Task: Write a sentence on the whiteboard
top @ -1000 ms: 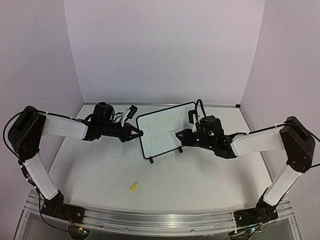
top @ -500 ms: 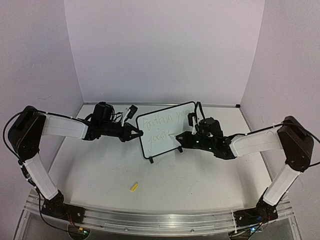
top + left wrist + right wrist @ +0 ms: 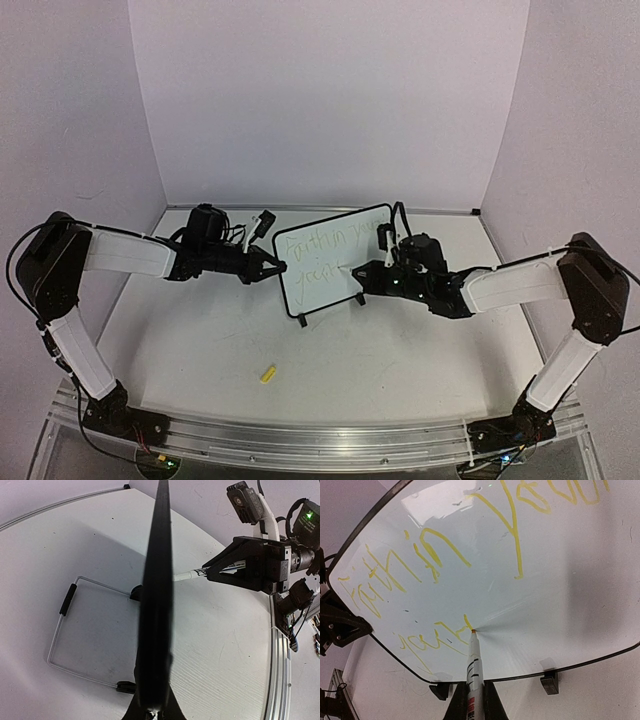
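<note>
Top external view
- whiteboard (image 3: 340,283): stands upright on its feet at the middle of the worktop (image 3: 400,350), towards the far side, its white face turned to the near right.
- sentence (image 3: 325,250): two faint yellow-green lines on the upper left part of the face; too small to read here.
- left pincer (image 3: 276,267): reaches in from the left, clenched on the board's left edge.
- right pincer (image 3: 360,272): reaches in from the right, clenched on a marker (image 3: 350,270) whose tip meets the face at the end of the lower line.
- small yellow piece (image 3: 267,374): lies alone on the near worktop, left of centre, well apart from the board.

Left wrist view
- whiteboard (image 3: 157,605): seen edge-on as a dark vertical strip, with the left pincer (image 3: 155,712) gripping it at the bottom of the frame.
- clip feet (image 3: 126,686): two black ones on the worktop (image 3: 225,645) at the board's base.
- wire stand (image 3: 65,600): thin loop with a black sleeve, flat on the worktop on the board's back side.
- marker (image 3: 187,575): white tip reaches the board's face from the right pincer (image 3: 225,567).

Right wrist view
- right pincer (image 3: 474,705): fingers clamped on the marker (image 3: 474,665), white barrel pointing up the frame.
- marker tip: touching the whiteboard (image 3: 560,580) at the right end of the lower written line.
- sentence (image 3: 440,555): yellow cursive, upper line running across the board, lower line short.
- left pincer (image 3: 340,625): dark shape at the board's left edge.
</note>
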Controlling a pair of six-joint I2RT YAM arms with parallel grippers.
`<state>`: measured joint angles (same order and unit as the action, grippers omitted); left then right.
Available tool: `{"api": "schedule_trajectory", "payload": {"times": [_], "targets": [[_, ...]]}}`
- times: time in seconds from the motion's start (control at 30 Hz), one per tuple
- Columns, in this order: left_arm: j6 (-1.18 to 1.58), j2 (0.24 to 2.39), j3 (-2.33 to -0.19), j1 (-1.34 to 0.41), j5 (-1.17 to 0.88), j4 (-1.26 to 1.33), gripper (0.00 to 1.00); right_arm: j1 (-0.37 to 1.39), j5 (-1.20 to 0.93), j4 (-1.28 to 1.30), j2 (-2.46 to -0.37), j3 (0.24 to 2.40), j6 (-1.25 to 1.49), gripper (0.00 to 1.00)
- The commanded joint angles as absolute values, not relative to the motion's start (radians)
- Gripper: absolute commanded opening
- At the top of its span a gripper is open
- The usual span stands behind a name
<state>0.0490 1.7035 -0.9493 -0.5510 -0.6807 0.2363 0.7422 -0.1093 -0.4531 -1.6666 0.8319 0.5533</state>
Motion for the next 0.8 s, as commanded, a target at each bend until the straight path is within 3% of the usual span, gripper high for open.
{"api": "schedule_trajectory", "payload": {"times": [0.0, 0.77], "targets": [[0.035, 1.705, -0.985, -0.563, -0.7, 0.218, 0.0, 0.738, -0.078, -0.493, -1.632, 0.868, 0.551, 0.0], [0.033, 1.708, -0.986, -0.567, -0.7, 0.218, 0.0, 0.734, -0.044, -0.504, -1.618, 0.866, 0.545, 0.0]]}}
